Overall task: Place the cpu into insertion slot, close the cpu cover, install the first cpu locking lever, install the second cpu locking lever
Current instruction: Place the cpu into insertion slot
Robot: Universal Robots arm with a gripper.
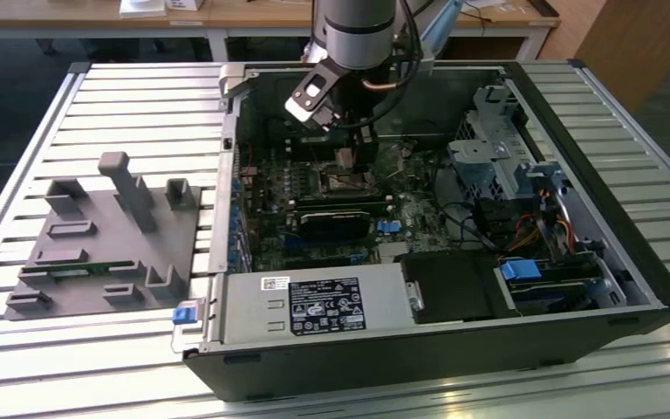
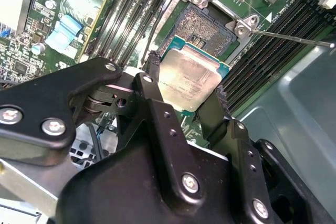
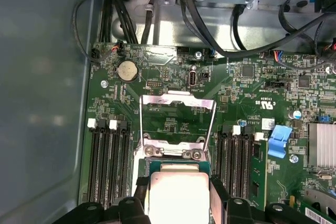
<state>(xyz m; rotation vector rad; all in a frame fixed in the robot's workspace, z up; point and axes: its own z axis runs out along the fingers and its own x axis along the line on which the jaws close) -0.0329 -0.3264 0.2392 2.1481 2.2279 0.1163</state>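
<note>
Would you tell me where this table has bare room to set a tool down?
Bare slats lie on the table beyond the grey fixture, and along the near edge in front of it. Inside the case it is crowded: the end effector holds the cpu at the insertion slot.

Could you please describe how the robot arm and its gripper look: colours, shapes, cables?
The arm is a silver-grey cylinder with a darker band; black cables run beside it. The gripper is matte black, built of angular linked plates with silver screws, ending in two narrow fingers.
</note>
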